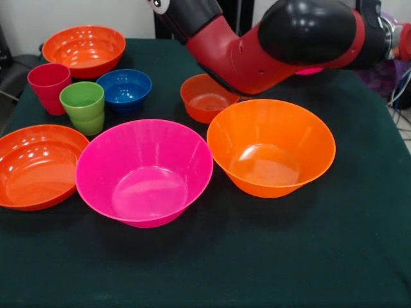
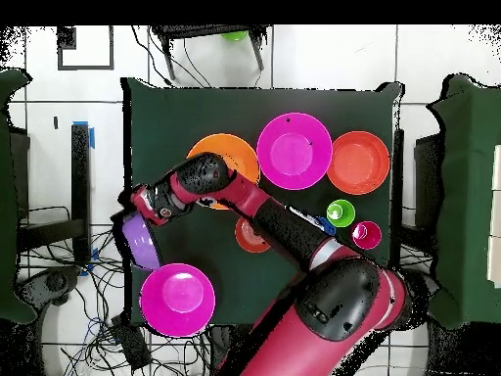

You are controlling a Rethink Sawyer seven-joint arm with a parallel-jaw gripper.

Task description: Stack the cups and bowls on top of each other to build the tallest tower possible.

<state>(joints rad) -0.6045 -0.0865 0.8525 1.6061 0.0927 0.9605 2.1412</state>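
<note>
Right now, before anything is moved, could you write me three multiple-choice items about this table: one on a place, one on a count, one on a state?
1. In the front view, the bowl between the shallow red-orange bowl and the large orange bowl is:
A. blue
B. hot pink
C. purple

2. How many cups stand on the table?
A. one
B. two
C. four

3. The large orange bowl is:
A. turned upside down
B. stacked inside another bowl
C. upright and empty

Answers:
1. B, the hot pink bowl sits between those two in the front row.
2. B, only the red cup and the green cup show, side by side.
3. C, its opening faces up, its bare bottom shows, and it stands alone on the cloth.
</note>
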